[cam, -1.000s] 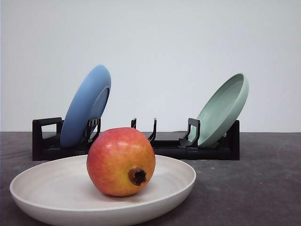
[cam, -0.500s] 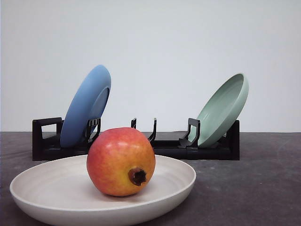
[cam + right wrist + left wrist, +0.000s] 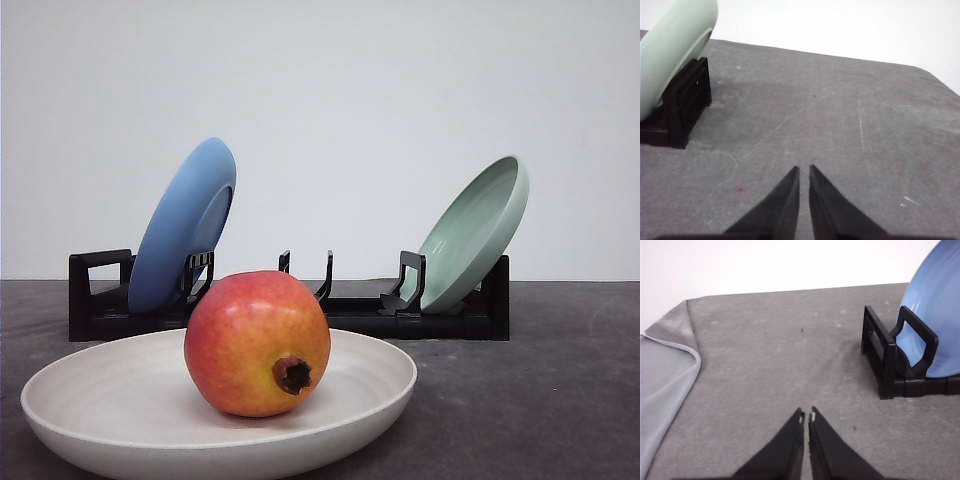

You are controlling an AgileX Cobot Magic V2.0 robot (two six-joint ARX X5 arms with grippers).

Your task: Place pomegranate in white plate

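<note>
The pomegranate point(image 3: 257, 343) sits inside the white plate point(image 3: 90, 400), resting on the plate's shallow floor a little toward 3 o'clock from the plate's middle, with its dark dried crown nub turned toward the camera at about 5 o'clock on the fruit. Its skin is red-orange across the top and sides and yellower low down around the nub. The plate lies flat on the grey cloth-covered table point(image 3: 540, 400) at the near edge of the front view, its rim running out of the picture at 6 o'clock. Beyond it, at 12 o'clock from the fruit, a black dish rack point(image 3: 470, 315) stretches across the table; a blue plate point(image 3: 180, 225) leans in its slots at about 11 o'clock from the pomegranate and a pale green plate point(image 3: 475, 230) leans at about 2 o'clock, both tilted to the right and well apart from each other. The left gripper point(image 3: 806, 416) hangs over bare grey cloth with its two dark fingers brought together, only a hairline slit between the tips and nothing held; the blue plate and the rack's end lie near it. The right gripper point(image 3: 804, 171) is likewise drawn together and empty above the cloth, with the green plate and the rack's other end off to one side.
</note>
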